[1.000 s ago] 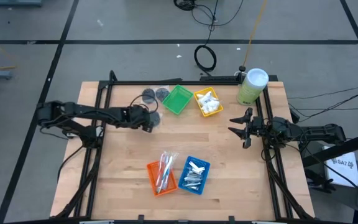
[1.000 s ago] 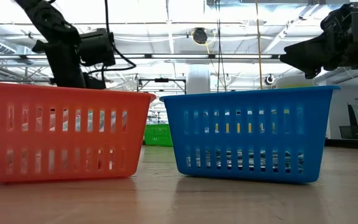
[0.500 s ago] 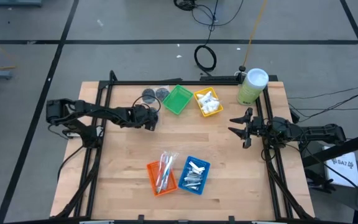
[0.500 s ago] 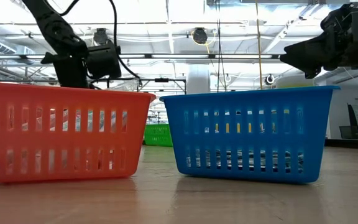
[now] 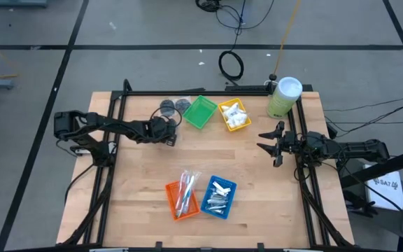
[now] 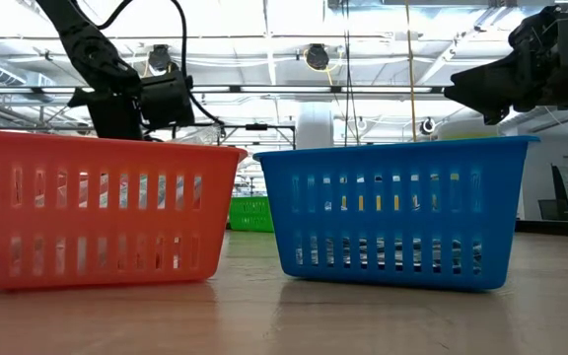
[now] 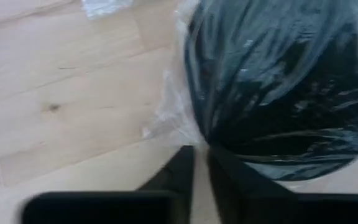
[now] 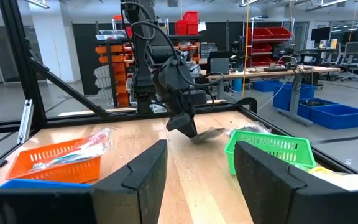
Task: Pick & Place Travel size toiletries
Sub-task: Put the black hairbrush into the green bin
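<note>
A dark round disc in clear wrap (image 7: 284, 87) lies on the wooden table (image 5: 257, 203) left of the green tray (image 5: 200, 112). My left gripper (image 5: 166, 135) stands over it, pointing steeply down and shut on its edge; in the right wrist view the disc (image 8: 209, 132) sticks out beside that gripper (image 8: 185, 127). Two more dark discs (image 5: 167, 106) (image 5: 182, 105) lie flat near the far edge. My right gripper (image 5: 264, 138) waits open at the table's right side, level, with nothing between its fingers. My left gripper pinches the wrapped disc at its rim (image 7: 211, 144), where the clear wrap bunches out, between its two fingertips (image 7: 179, 165). The fingers slant down from the table's left side. Whether the disc rests on the table or is raised, I cannot tell.
A yellow tray (image 5: 234, 115) with white packets stands beside the green tray. An orange tray (image 5: 182, 198) with sticks and a blue tray (image 5: 219, 196) with foil tubes stand near the front edge. A pale green canister (image 5: 283, 96) stands at the far right corner.
My left gripper has sunk toward the table and come down over the disc left of the green tray, which now shows only under its fingers from above.
</note>
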